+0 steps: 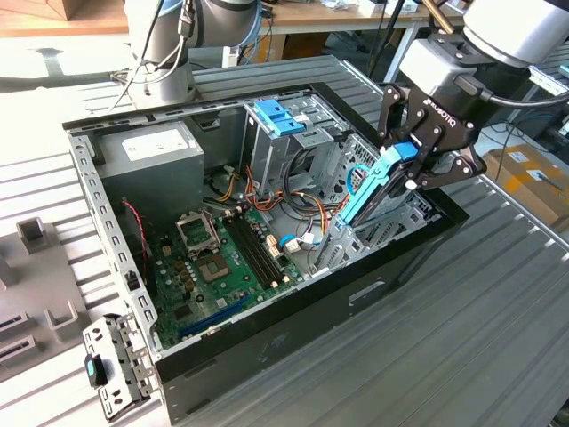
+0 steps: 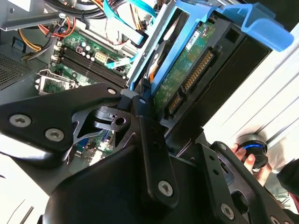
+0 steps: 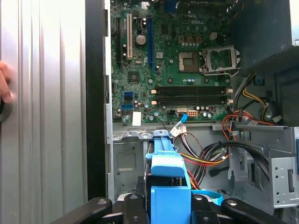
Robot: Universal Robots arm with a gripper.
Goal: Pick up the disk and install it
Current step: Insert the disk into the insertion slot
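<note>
Disk (image 2: 184, 77) in its blue carrier (image 1: 369, 189) is clamped by the gripper (image 1: 406, 167) and held tilted over the open case (image 1: 267, 351).

The fingers are closed on the carrier's upper end, and the lower end is dipped into the metal drive bay (image 1: 404, 218) at the case's corner on the exterior view's right. The disk's green board and connector are turned up in the second wrist view. A bundle of red, orange and black cables (image 1: 298, 206) is strung just beside the bay, and a blue cable (image 1: 354, 173) is looped close to the carrier. Motherboard (image 1: 222, 258) and power supply (image 1: 151, 151) are seen well apart from the disk. A person's hand (image 2: 251, 161) is rested outside the case wall.
</note>
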